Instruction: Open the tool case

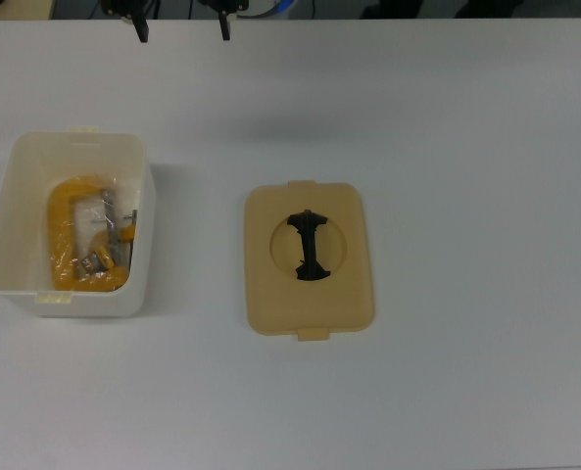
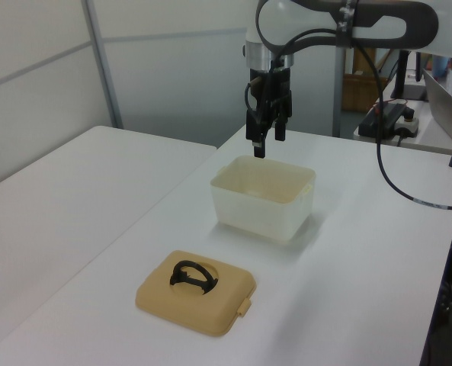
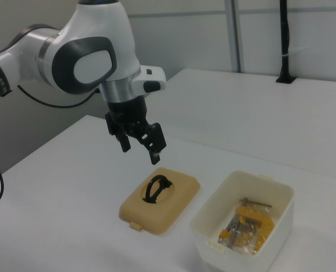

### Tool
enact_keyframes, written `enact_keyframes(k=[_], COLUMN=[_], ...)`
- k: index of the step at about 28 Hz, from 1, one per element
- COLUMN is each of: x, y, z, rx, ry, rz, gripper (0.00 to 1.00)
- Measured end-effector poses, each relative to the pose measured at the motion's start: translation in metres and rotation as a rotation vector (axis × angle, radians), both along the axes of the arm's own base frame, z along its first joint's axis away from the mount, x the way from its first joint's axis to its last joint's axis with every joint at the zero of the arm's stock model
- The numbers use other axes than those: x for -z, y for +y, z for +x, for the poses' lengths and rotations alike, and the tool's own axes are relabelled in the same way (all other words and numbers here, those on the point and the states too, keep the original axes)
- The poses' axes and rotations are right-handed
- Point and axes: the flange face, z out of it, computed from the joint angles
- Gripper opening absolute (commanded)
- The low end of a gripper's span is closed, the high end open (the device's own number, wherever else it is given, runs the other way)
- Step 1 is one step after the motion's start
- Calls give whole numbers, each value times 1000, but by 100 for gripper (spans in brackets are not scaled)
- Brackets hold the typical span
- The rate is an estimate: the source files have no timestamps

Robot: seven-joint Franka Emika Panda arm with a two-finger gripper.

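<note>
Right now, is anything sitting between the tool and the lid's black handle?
Nothing visible. The tool hangs open in the air, and the black handle on the tan lid lies uncovered beside the open box.

gap: bare table (image 1: 466, 147) between box (image 1: 70, 225) and lid (image 1: 310, 257) (well apart) | obstacles: those two

Tool case (image 1: 70, 294) — translucent white plastic, smooth walls with a faint sheen. Its lid (image 1: 310, 294) — opaque tan-yellow plastic, matt and even, with a black plastic handle (image 1: 310, 245) in the round recess. Inside the case, a yellow clamp (image 1: 65, 235) lies wrapped in clear glossy film, with grey metal parts showing. Table (image 1: 466, 147): smooth, matt white surface. Arm (image 3: 83, 62): glossy white and grey shell; gripper (image 3: 139, 148) of matt black material.
</note>
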Motion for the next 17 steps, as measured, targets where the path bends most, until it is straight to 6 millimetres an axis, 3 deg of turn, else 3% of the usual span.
enact_keyframes(k=[17], x=[3], y=[-4], z=[1], rx=[1], ry=[5], rz=[0], gripper=[100])
